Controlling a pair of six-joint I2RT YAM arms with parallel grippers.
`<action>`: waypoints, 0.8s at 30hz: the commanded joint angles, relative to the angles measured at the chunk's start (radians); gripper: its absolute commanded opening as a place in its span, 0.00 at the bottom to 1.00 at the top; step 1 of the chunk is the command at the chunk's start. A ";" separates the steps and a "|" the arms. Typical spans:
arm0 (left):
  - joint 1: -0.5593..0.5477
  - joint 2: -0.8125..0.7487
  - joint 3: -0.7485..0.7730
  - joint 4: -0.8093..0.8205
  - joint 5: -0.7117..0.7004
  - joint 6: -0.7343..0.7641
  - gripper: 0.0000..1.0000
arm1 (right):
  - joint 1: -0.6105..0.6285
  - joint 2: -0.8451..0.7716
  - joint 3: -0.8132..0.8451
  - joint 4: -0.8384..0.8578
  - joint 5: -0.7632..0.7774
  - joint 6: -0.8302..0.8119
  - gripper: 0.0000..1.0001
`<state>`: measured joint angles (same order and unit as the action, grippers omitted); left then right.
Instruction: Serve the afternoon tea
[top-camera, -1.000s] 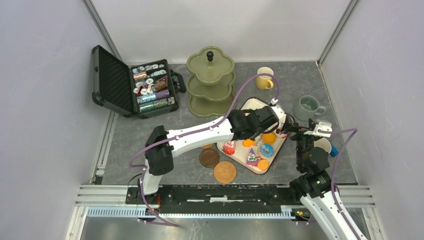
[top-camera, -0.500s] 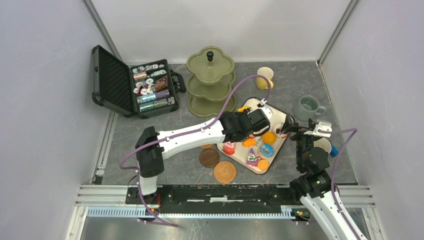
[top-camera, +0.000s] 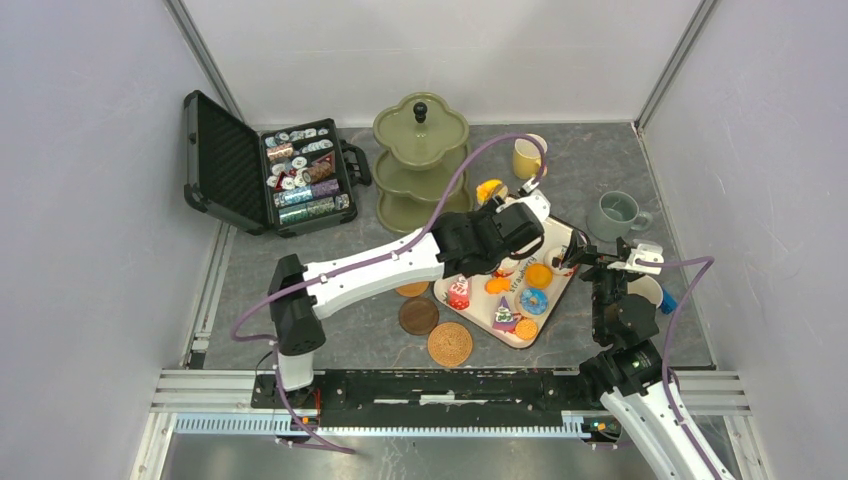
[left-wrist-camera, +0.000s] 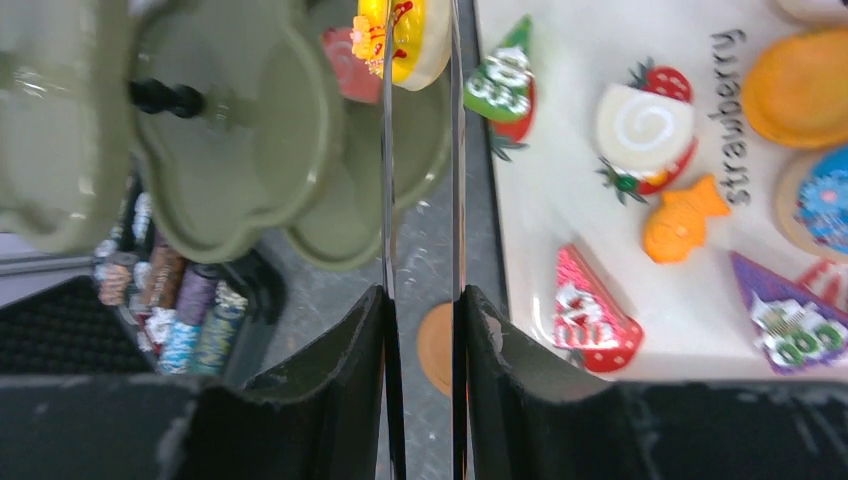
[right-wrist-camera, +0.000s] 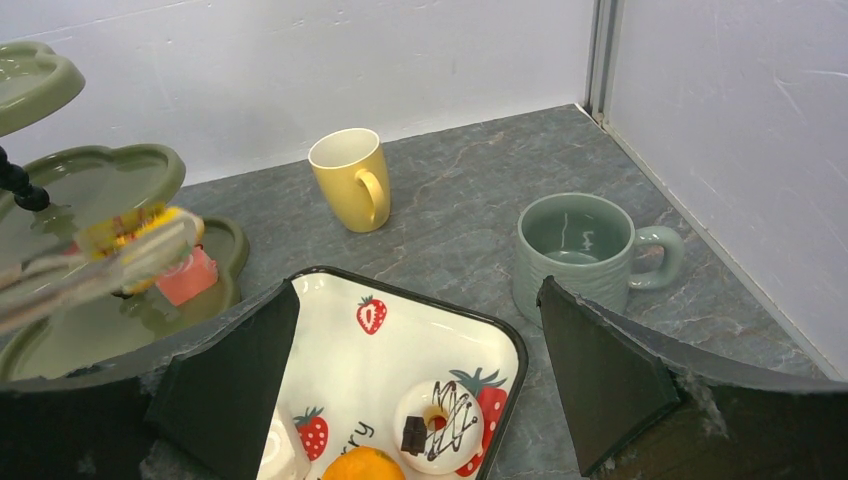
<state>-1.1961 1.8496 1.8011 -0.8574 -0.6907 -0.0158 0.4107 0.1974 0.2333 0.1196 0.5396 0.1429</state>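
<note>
Stand (top-camera: 421, 165) — one red cake (right-wrist-camera: 187, 277) on bottom tier. Tray (right-wrist-camera: 450, 340) — most cakes unserved. Yellow mug (top-camera: 527, 157), grey-green mug (top-camera: 613, 215), coasters (top-camera: 450, 343): apart, unpaired. My left pincer (top-camera: 492, 195) clenched on yellow cake (left-wrist-camera: 405, 35) beside stand; right pincer (right-wrist-camera: 418, 290) spread, empty.

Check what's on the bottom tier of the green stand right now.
One pink-red cake sits on the bottom tier of the stand. The left gripper holds a yellow cake close to it, jaws shut on it. The rest of that tier in view is bare.
</note>
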 joint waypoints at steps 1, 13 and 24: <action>0.016 0.072 0.127 0.037 -0.181 0.164 0.33 | 0.003 -0.008 -0.005 0.038 0.000 0.008 0.98; 0.094 0.210 0.261 0.108 -0.268 0.340 0.34 | 0.003 -0.009 -0.007 0.043 -0.003 0.008 0.98; 0.176 0.260 0.280 0.165 -0.328 0.441 0.38 | 0.003 -0.004 -0.009 0.048 -0.004 0.009 0.98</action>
<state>-1.0454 2.1017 2.0354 -0.7609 -0.9592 0.3416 0.4107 0.1970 0.2314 0.1196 0.5392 0.1452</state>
